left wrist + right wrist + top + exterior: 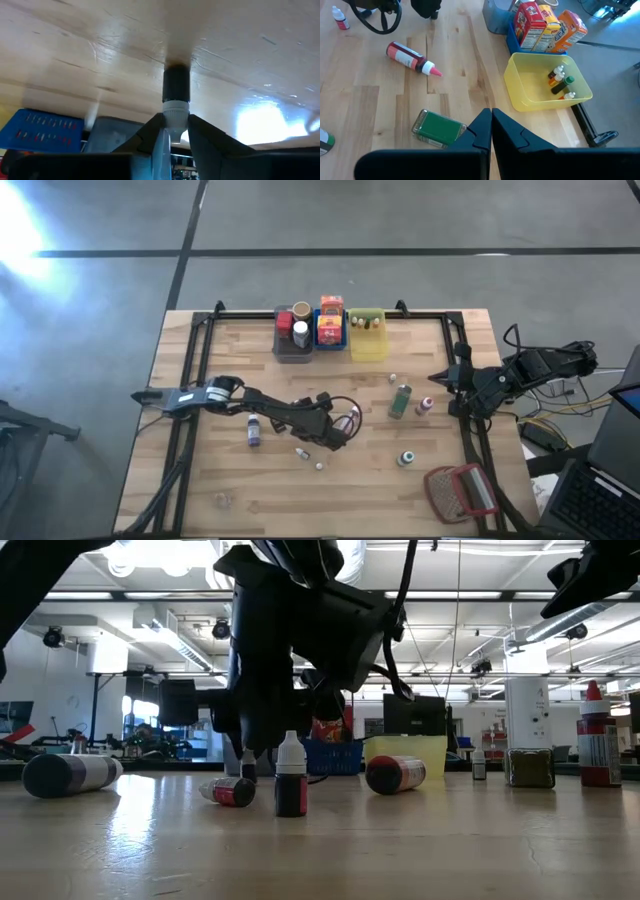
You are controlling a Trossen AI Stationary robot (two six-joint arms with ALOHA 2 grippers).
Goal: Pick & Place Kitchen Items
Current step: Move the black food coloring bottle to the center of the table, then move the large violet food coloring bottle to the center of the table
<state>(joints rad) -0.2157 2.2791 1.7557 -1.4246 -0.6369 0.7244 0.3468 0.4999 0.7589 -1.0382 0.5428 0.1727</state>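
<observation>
The table (200,380) is made of pale wood strips, smooth and a bit shiny where the light hits it. Black metal bars (190,330) run along its edges. Near the far edge, the yellow bin (520,85) looks like smooth, glossy plastic, and so does the blue bin (331,340). The boxes (545,30) in the blue bin look like printed card with a slight shine. The tiny bottle (176,87) looks like dark, smooth plastic with a ribbed white cap. The red bottle (407,56) lying on the wood looks glossy. The mesh thing (468,490) at the near right corner has a red frame and grey wire net.
</observation>
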